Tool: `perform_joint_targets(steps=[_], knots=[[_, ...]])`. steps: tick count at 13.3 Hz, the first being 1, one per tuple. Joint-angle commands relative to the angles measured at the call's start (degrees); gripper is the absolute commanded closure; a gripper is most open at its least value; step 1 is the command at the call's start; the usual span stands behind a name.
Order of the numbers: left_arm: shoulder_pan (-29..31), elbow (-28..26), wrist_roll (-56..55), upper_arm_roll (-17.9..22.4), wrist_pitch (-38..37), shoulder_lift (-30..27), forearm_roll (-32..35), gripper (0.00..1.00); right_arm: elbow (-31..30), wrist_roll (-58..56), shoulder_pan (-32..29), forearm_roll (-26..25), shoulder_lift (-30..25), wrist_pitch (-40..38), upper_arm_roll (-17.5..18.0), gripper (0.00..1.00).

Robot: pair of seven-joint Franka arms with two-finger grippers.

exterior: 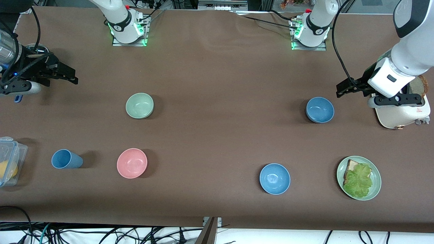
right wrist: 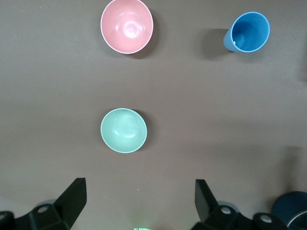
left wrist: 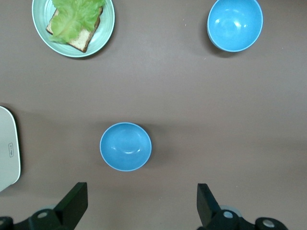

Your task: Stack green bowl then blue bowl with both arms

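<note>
The green bowl (exterior: 139,105) is seen upright on the brown worktop (exterior: 217,142), toward the right arm's end and roughly midway between the base edge and the camera edge. It is empty and nothing touches it; in the right wrist view it (right wrist: 123,130) lies apart from the two black fingers (right wrist: 72,199) of the right tool. The blue bowl (exterior: 320,109), of a dull slate colour, is set upright toward the left arm's end, about as far from the front camera as the green bowl and well apart from it. In the left wrist view it (left wrist: 125,146) is shown empty, clear of the left tool's fingers (left wrist: 74,203).

The right tool (exterior: 69,76) is held above the worktop near the edge at the right arm's end, its fingers spread wide and released, with nothing between them. The left tool (exterior: 343,88) is held above the worktop near the edge at the left arm's end, just beside the blue bowl, likewise spread open and holding nothing.

Nearer to the front camera, a pink bowl (exterior: 132,163) and a blue cup (exterior: 66,159) standing upright are placed toward the right arm's end. A clear lidded container (exterior: 10,159) sits at that end's edge. A brighter sky-blue bowl (exterior: 274,178) and a pale-green plate (exterior: 375,184) carrying bread and lettuce (exterior: 358,179) are found toward the left arm's end. A cream toaster (exterior: 403,115) stands at that end, partly covered by the left arm.
</note>
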Motion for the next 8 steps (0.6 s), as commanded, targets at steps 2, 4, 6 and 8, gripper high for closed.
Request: perform_joint_targets(steps=[2,4,6,8], knots=[[0.5,2.5,1.3,-0.3,-0.9,0.7,1.1,0.00,-0.6,-0.1,-0.8,-1.0,-0.7,-0.8,1.1,0.00],[0.5,2.5,1.5,-0.1,-0.9,0.8,1.1,0.00,-0.5,-0.7,-1.0,-0.9,-0.4,-0.8,1.0,0.00],[0.5,2.5,1.6,0.0,-0.9,0.8,1.1,0.00,-0.5,-0.7,-1.0,-0.9,-0.3,-0.4,1.0,0.00],[0.6,2.5,1.6,0.0,-0.9,0.9,1.1,0.00,-0.5,-0.8,-1.1,-0.9,-0.3,-0.6,0.8,0.00]])
